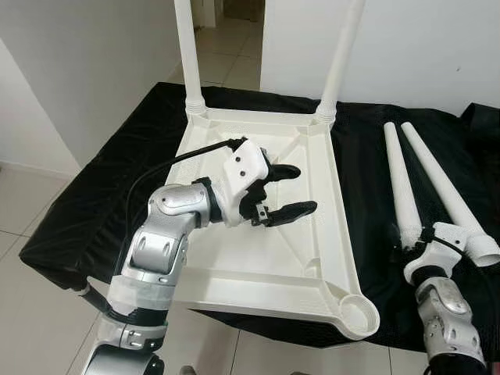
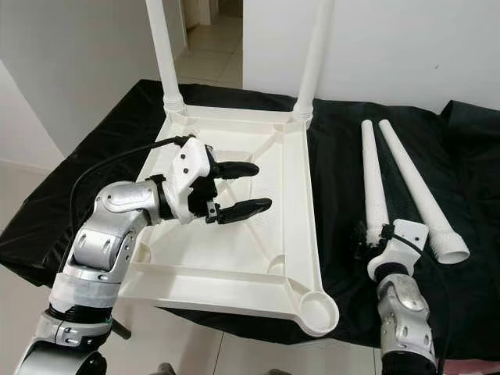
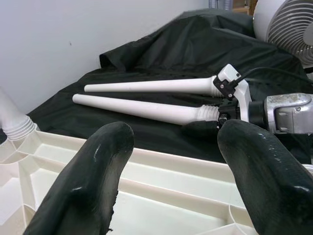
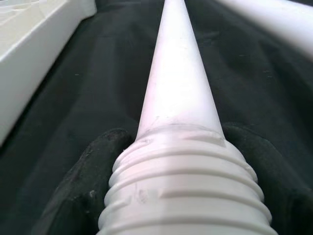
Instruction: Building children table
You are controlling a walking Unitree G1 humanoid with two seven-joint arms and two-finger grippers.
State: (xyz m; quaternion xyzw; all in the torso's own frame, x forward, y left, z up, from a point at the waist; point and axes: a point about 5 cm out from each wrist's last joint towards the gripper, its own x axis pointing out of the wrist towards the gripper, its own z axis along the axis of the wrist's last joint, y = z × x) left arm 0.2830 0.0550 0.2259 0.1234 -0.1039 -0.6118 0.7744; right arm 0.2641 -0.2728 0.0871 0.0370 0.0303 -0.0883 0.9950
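Fingers of the right gripper [image 2: 373,237] are clamped around the threaded end of one loose leg [image 2: 371,176]; the second loose leg [image 2: 414,187] lies just beside it on the black-draped surface [image 2: 344,156]. Left gripper [image 2: 234,187] hovers spread over the inverted tabletop [image 2: 258,250] (two far-corner legs [image 2: 160,55] fitted, two remaining)

The upturned tabletop [image 1: 266,258] lies across the middle of the covered table; two loose legs [image 1: 400,183] lie side by side toward the right edge.
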